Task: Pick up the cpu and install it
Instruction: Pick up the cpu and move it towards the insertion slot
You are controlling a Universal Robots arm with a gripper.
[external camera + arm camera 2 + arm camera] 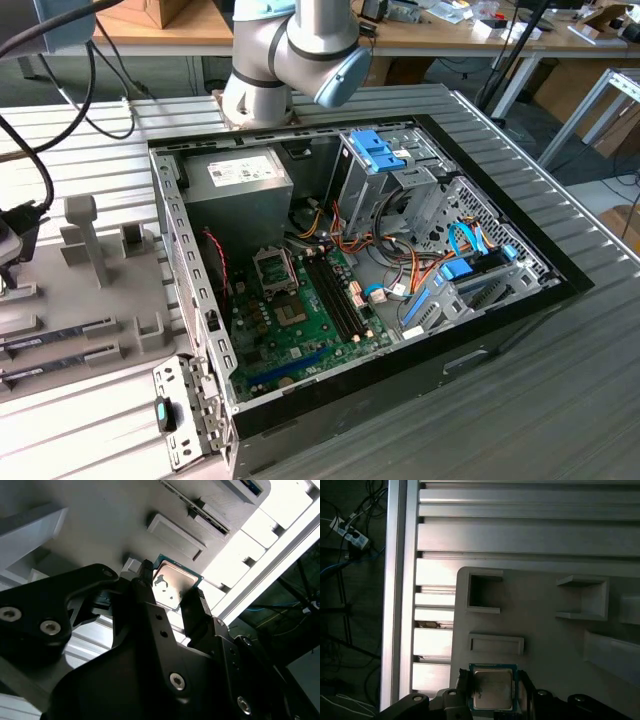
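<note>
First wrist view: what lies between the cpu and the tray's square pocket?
Between cpu and pocket: a low rectangular frame on the tray, in the first wrist view.

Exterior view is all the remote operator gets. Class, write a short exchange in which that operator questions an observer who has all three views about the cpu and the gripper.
Operator: I can see the open computer case. Where is the cpu?
Observer: In both wrist views the cpu sits between the fingers of the gripper, which press against two opposite edges of it.
Operator: Is it over the case?
Observer: No. In the first wrist view it is over the grey parts tray, silvery top facing up.
</note>
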